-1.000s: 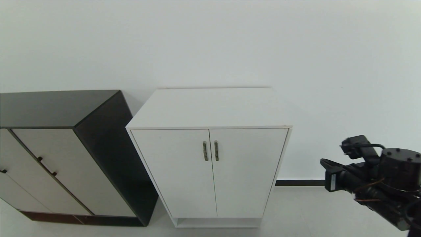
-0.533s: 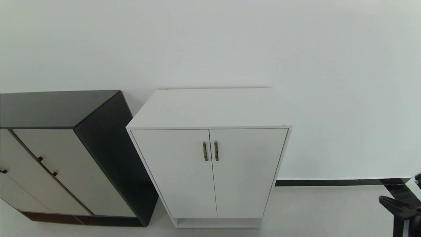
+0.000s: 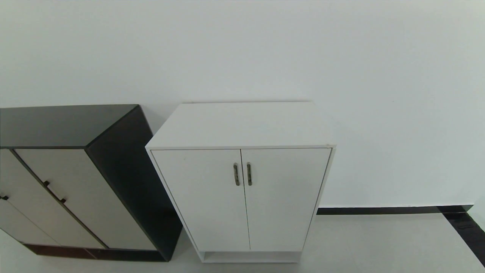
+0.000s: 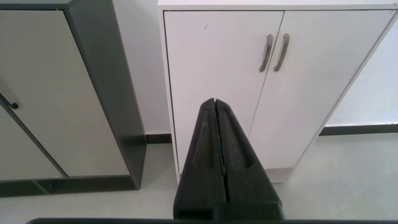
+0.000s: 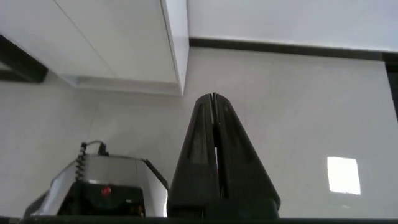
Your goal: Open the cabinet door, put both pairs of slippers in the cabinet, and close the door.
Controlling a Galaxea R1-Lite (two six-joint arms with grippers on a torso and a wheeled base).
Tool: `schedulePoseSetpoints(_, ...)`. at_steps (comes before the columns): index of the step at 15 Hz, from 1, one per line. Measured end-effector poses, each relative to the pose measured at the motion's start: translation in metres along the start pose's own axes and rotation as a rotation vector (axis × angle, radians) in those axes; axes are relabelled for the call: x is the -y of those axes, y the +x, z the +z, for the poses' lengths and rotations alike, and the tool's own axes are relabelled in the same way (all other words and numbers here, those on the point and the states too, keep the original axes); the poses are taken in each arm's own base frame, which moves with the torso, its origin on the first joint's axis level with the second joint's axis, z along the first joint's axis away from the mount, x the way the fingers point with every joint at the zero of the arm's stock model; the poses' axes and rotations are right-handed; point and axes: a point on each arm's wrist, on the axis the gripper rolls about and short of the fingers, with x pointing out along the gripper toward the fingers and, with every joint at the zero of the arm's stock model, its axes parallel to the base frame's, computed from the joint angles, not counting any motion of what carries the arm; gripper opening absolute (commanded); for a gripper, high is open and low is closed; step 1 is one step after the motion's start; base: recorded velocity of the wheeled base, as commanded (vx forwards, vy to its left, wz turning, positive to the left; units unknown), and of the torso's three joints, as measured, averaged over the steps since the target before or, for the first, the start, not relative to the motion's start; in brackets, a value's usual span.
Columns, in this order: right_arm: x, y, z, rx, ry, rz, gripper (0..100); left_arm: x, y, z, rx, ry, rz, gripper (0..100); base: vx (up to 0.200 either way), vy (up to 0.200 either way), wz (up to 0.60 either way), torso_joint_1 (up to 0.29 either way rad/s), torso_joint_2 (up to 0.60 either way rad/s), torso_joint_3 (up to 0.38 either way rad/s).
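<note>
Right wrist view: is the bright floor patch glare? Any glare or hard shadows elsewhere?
Right wrist view: yes, a bright rectangular reflection on the glossy floor. Head view: no glare; soft shadow between the black cabinet and the white cabinet; both cabinets taper downward from the wide lens. Left wrist view: even light, no glare.

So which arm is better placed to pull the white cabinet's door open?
Probably left: the left hand, shut, points at the white cabinet front below its handles. The right hand, shut, faces the floor beside it.

Floor (image 3: 379, 242) right of white cabinet (image 3: 242, 197) seems open; dark cabinet (image 3: 125, 182) flanks left.
</note>
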Motion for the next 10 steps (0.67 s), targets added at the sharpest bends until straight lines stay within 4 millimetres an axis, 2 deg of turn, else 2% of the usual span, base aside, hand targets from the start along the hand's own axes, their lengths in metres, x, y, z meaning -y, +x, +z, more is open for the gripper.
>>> schedulePoseSetpoints(4,0.0,-0.007,-0.019,0.019,0.006,0.003,0,0.0,0.0,0.0,0.001,0.0,0.0,0,0.0,0.0,0.0,0.0,0.0,0.0)
schedulePoseSetpoints(10,0.0,-0.014,-0.027,0.076,0.002,0.087,0,0.0,0.0,0.0,0.001,0.0,0.0,0,0.0,0.0,0.0,0.0,0.0,0.0)
